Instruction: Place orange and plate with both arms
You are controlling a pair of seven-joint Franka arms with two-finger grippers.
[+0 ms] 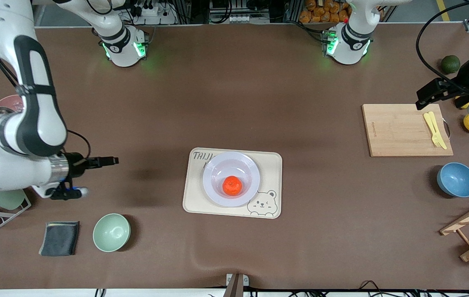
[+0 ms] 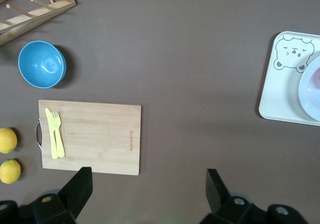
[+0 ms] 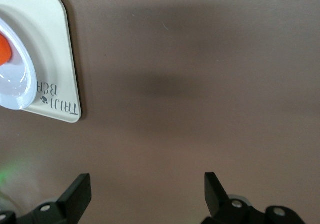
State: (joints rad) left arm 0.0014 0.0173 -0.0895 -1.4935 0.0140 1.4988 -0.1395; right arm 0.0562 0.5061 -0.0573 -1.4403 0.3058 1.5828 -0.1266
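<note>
Orange (image 1: 232, 185) sits in the middle of the plate (image 1: 218, 165), which rests on the bear tray (image 1: 271, 165), so from the front I judge both placements done. Right gripper (image 1: 112, 160) hangs over bare table toward the right arm's end from the tray; left gripper (image 1: 426, 97) hangs over the cutting board (image 1: 399, 132), well apart from it. Left wrist view: wide fingers (image 2: 80, 186) at the bottom edge, above them the board, yellow fork (image 2: 55, 132), blue bowl (image 2: 42, 64). Right wrist view: jaws wide, empty; nothing blocks the tray.
</note>
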